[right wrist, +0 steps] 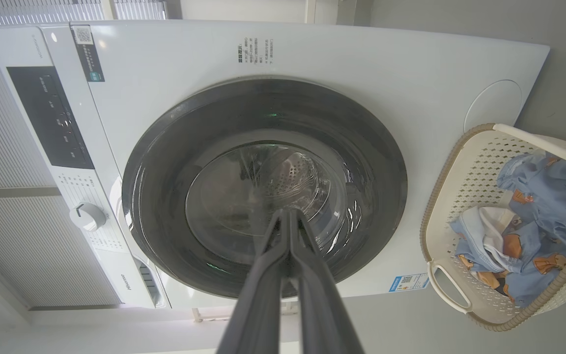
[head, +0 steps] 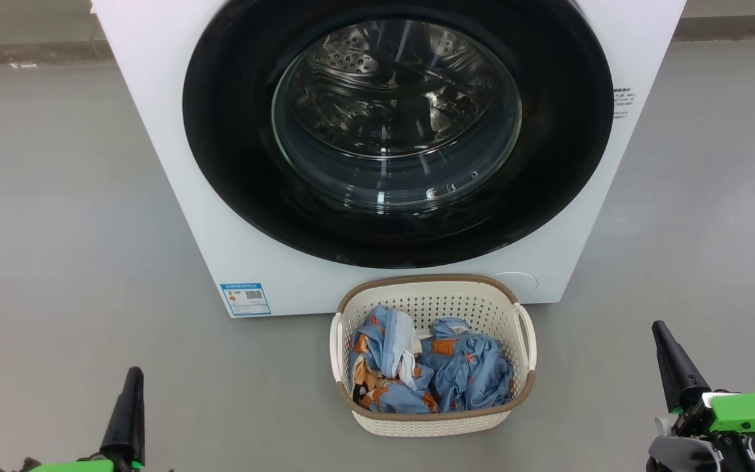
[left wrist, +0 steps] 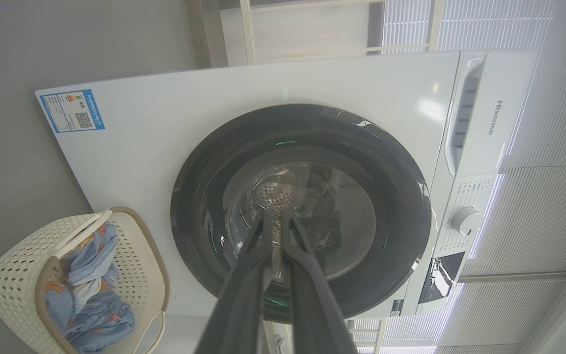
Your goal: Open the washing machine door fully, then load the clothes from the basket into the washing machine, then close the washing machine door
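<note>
The clothes (head: 430,367) are heaped in the basket (head: 430,425); the washing machine door (head: 397,124) is cropped above; left gripper (left wrist: 276,216) and right gripper (right wrist: 288,214) are seen pressed together

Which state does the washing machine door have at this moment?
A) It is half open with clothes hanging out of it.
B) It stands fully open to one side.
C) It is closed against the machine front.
C: the washing machine door sits flush in the white front of the washing machine, and the clothes all lie in the basket on the floor.
</note>
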You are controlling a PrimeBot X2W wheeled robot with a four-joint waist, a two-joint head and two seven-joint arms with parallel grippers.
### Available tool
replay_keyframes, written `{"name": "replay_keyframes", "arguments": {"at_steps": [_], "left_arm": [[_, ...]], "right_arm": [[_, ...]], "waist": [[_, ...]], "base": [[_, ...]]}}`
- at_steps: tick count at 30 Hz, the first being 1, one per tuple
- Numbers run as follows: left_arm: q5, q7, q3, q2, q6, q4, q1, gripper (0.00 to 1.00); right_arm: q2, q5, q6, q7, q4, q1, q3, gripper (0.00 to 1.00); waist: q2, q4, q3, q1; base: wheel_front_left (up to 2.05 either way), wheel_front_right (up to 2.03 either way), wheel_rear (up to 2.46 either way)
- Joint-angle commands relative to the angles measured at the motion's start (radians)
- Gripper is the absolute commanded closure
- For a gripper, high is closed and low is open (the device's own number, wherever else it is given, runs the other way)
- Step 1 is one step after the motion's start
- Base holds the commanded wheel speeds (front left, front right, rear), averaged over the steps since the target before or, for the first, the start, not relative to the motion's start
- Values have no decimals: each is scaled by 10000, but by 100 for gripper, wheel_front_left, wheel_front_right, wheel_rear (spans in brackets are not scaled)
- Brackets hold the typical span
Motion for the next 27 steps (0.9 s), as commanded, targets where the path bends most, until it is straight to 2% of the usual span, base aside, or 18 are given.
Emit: {"name": "replay_keyframes", "arguments": {"at_steps": [1,4,5,11,15,20,27], "left_arm": [[93,66,332,92,-8,-257,-433,100],[93,67,332,92,-8,-257,-433,100],[0,0,-2,-2,0,7,2,0],[23,-76,-47,-79,0,317,265,0],[89,-192,-39,-67,0,225,249,0],[267,-344,-49,-21,-1,103,250,0],[738,-550,-87,80,-1,-132,242,0]], "right_arm": [[-102,-101,62,50,-259,-520,182,100],[-102,-102,62,50,-259,-520,182,100],[2,0,0,0,7,1,2,0],[143,-7,1,-52,369,255,49,0],[130,-51,3,-154,313,216,109,0],[53,-225,6,-308,267,170,211,0],[-58,-814,9,-544,296,50,314,0]], "waist": [[0,0,0,0],[0,0,0,0],[0,0,0,0],[0,3,11,1],[0,12,-12,21],[0,25,3,2],[0,47,15,0]], "base": [[0,0,0],[0,0,0],[0,0,0],[0,0,0],[0,0,0],[0,0,0],[0,0,0]]}}
